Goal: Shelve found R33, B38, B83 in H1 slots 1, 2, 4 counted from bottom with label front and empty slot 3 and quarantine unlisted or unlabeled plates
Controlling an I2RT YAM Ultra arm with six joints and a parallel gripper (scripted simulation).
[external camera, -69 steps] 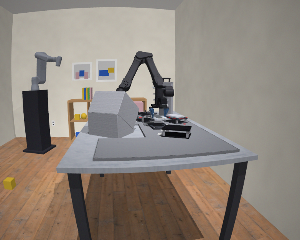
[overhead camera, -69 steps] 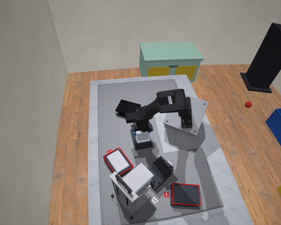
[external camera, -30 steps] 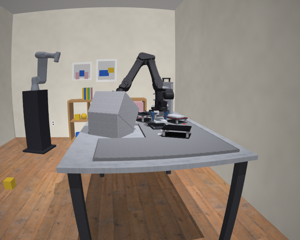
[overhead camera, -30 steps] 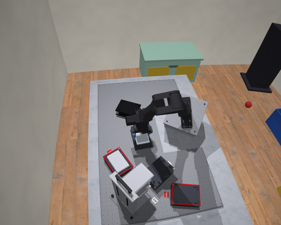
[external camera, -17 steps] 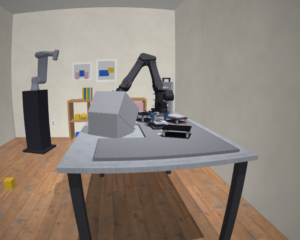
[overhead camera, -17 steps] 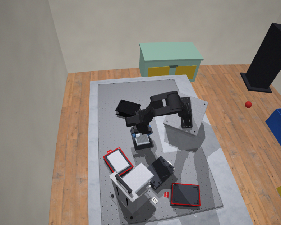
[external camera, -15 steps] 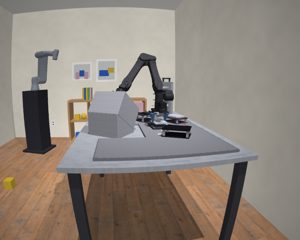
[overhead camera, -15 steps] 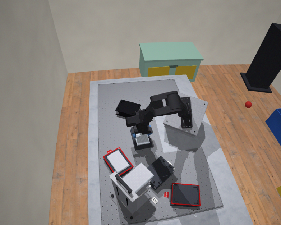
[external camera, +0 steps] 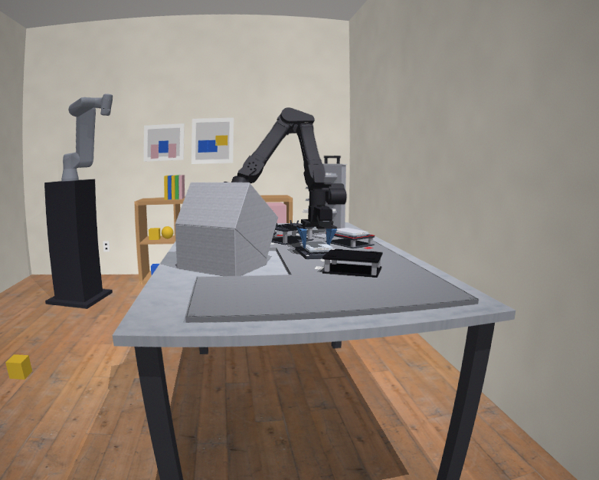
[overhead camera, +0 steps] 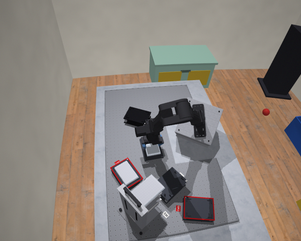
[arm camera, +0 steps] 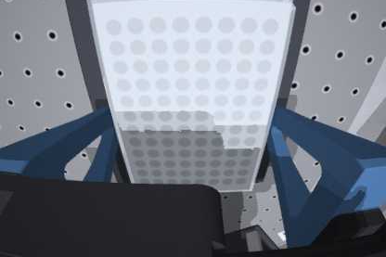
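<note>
My gripper (overhead camera: 152, 145) (external camera: 316, 246) (arm camera: 192, 111) is shut on a white 96-well plate (overhead camera: 153, 150) (external camera: 318, 249) (arm camera: 195, 74), wells up, with one blue finger on each long side. The plate is low over a dark nest (overhead camera: 153, 157) (arm camera: 84, 37); whether it touches is unclear. A pale strip shows at its far short end, unreadable. Hotel H1 (overhead camera: 144, 211) has a white plate (overhead camera: 147, 190) at its top level; its lower slots are mostly hidden. Another white plate (overhead camera: 126, 172) lies on the red-rimmed QR1 nest (overhead camera: 134, 169). The QR2 nest (overhead camera: 198, 208) is empty.
A dark raised nest (overhead camera: 172, 184) without a plate stands between H1 and QR2. A raised black stand (overhead camera: 137, 115) (external camera: 352, 256), bare on top, stands on the other side of my gripper. The angular grey arm base (overhead camera: 213, 121) (external camera: 207, 248) stands beside the perforated deck.
</note>
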